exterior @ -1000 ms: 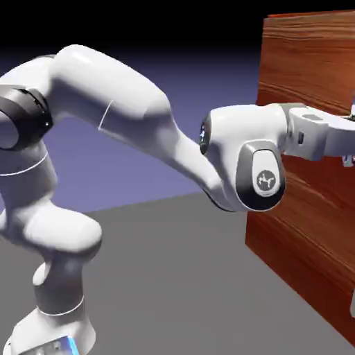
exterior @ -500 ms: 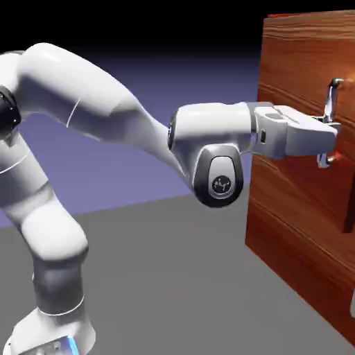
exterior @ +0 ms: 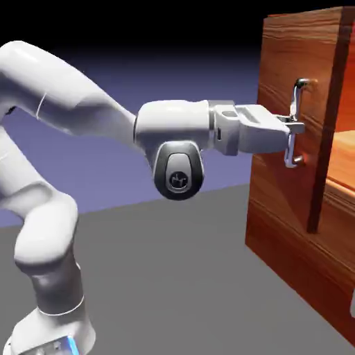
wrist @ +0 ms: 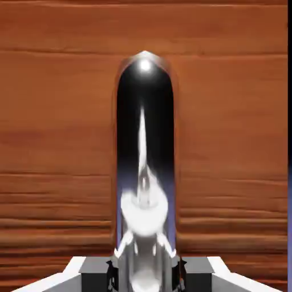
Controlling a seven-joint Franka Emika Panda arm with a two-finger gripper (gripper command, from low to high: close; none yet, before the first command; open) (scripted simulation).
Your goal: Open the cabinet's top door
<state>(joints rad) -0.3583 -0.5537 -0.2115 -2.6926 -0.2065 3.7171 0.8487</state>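
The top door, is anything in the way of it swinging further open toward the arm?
Nothing visible blocks it. The gripper is shut on the silver handle of the top door, which stands partly open, showing lighter wood inside the cabinet. Only the robot's own arm lies on that side.

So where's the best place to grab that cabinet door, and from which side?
By the silver handle, mid-bar, coming straight at the top door's face. The bar stands upright and clear of the wood, so fingers fit either side. The gripper is shut on it that way now.
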